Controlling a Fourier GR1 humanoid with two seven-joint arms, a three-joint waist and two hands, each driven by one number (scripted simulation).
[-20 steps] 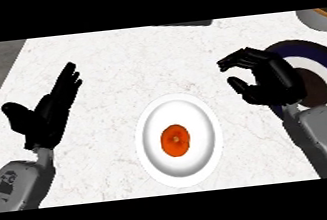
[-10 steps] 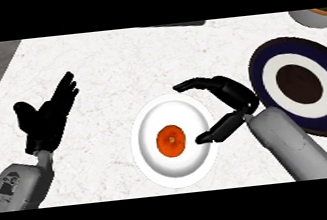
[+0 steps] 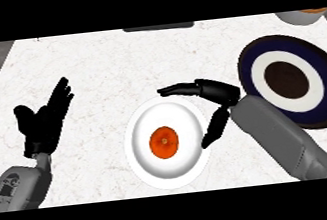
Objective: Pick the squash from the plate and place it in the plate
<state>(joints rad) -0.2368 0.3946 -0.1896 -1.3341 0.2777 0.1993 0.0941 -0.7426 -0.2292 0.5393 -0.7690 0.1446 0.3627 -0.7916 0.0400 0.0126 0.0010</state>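
Observation:
An orange squash (image 3: 164,141) lies in the middle of a white plate (image 3: 148,170) at the centre of the counter. My right hand (image 3: 214,98) hangs over the plate's right rim, fingers spread towards the left and thumb pointing down, a short way to the right of the squash and not touching it. At the right stands a dark blue plate (image 3: 324,102) with a white ring and a dark centre, nothing on it. My left hand (image 3: 43,122) rests open at the left, fingers up.
A light grey bowl (image 3: 303,16) shows partly at the top right corner. A dark object (image 3: 159,27) lies along the counter's far edge. The white marbled counter ends at the left, where a grey floor begins.
My right hand has swung left from over the dark blue plate to the white plate's right rim. The view has shifted, so both plates sit further left. The left hand stayed open.

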